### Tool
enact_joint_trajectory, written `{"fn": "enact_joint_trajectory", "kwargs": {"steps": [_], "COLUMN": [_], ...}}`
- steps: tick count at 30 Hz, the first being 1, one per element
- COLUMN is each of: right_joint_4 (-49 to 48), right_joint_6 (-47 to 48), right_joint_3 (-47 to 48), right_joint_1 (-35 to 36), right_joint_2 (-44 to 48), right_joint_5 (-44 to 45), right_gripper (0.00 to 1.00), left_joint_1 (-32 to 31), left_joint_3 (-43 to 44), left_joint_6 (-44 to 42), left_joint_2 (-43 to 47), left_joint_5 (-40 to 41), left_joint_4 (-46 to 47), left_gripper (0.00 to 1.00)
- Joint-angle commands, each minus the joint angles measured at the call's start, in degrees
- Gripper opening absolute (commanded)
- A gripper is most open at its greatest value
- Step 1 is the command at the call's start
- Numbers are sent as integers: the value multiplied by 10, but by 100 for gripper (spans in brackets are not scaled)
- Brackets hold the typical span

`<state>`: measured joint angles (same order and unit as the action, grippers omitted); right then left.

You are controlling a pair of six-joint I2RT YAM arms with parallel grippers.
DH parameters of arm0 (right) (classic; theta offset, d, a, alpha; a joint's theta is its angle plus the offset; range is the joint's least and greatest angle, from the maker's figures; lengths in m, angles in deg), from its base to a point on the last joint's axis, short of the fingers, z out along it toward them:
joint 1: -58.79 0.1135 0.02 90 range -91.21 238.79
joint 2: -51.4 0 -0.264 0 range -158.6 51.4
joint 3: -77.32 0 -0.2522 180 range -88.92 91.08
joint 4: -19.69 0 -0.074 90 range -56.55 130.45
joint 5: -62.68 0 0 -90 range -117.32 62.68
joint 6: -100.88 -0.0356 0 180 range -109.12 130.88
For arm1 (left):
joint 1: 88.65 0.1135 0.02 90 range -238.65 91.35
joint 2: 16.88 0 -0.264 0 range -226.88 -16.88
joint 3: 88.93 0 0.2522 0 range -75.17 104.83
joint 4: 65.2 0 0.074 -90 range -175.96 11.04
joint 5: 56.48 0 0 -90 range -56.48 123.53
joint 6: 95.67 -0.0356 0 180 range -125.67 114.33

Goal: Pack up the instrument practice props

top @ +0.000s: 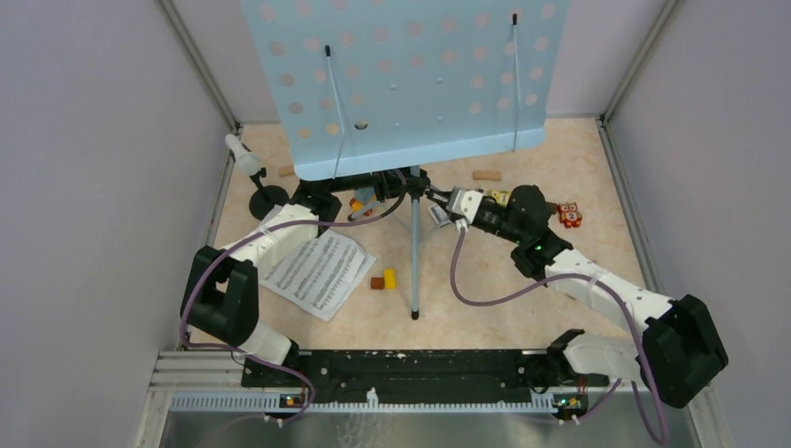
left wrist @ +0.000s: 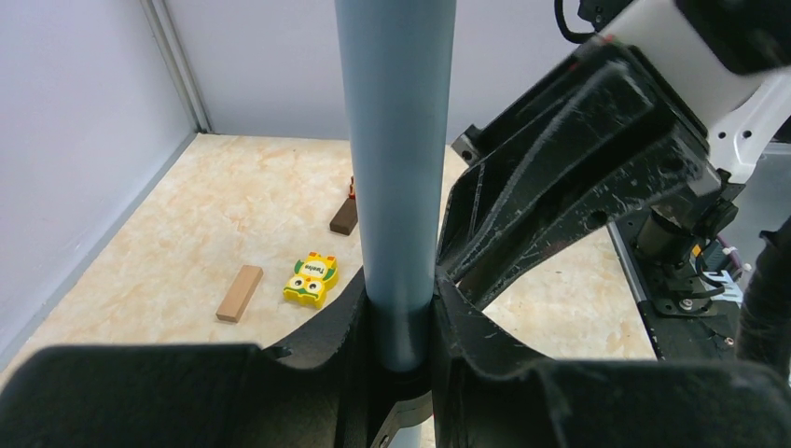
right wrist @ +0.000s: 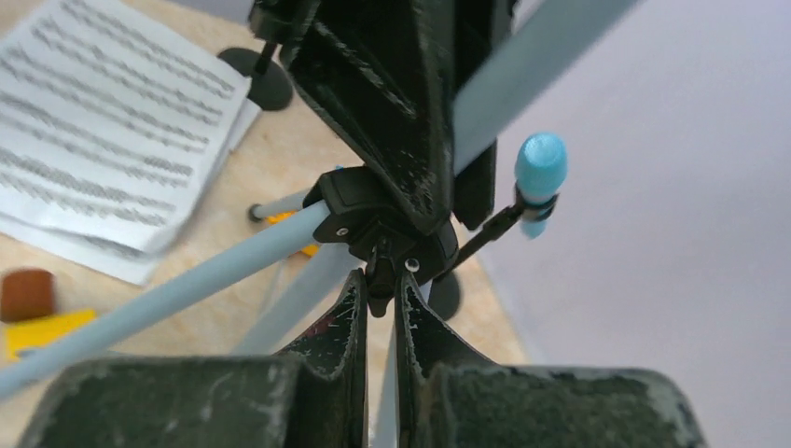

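Note:
The light-blue perforated music rack (top: 401,75) stands at the back centre on its tripod legs (top: 415,266). My left gripper (top: 396,182) is shut on its pole (left wrist: 396,168), with the jaws closed against both sides of it. My right gripper (top: 437,202) is shut on a small black knob (right wrist: 381,282) under the tripod's black hub (right wrist: 373,215). White sheet-music pages (top: 312,271) lie on the floor at the left. A white microphone (top: 244,154) sits in a black holder (top: 269,196) at the back left. A blue microphone (right wrist: 539,173) sits in the other holder in the right wrist view.
Small wooden blocks (top: 486,175) (top: 285,171) lie near the rack. Brown and yellow blocks (top: 383,279) lie beside the pages. A yellow owl block (left wrist: 311,278) and an orange owl toy (top: 569,215) lie nearby. Grey walls close in on three sides.

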<state>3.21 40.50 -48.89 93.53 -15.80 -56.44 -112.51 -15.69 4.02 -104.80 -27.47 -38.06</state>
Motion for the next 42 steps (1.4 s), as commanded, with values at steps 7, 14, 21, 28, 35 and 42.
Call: {"fn": "enact_joint_trajectory", "kwargs": {"steps": [7,14,21,28,35,42], "right_joint_4": [228,96,84,71,173,265], "right_joint_6": [553,585,179,-214,-439,-509], "right_joint_3": [13,-30,-41,-128,-130,-97], "right_joint_1": [71,93,92,93,93,93], "right_joint_2": [12,30,137,218,256,244], "right_joint_5": [114,227,244,327,414,376], "right_gripper": [0,13,60,61,56,56], "left_joint_1": [16,19,24,28,29,29], "left_joint_3": [-9,-9,-12,-30,-47,-111], "left_joint_6": [-29,-29,-26,-6,-1,-36], "left_joint_2": [-34,-34,-35,-21,24,90], "left_joint_5": [55,55,58,67,85,116], "left_joint_4": [-60,-59,-55,-20,-8,5], "left_gripper": [0,0,15,61,99,99]}}
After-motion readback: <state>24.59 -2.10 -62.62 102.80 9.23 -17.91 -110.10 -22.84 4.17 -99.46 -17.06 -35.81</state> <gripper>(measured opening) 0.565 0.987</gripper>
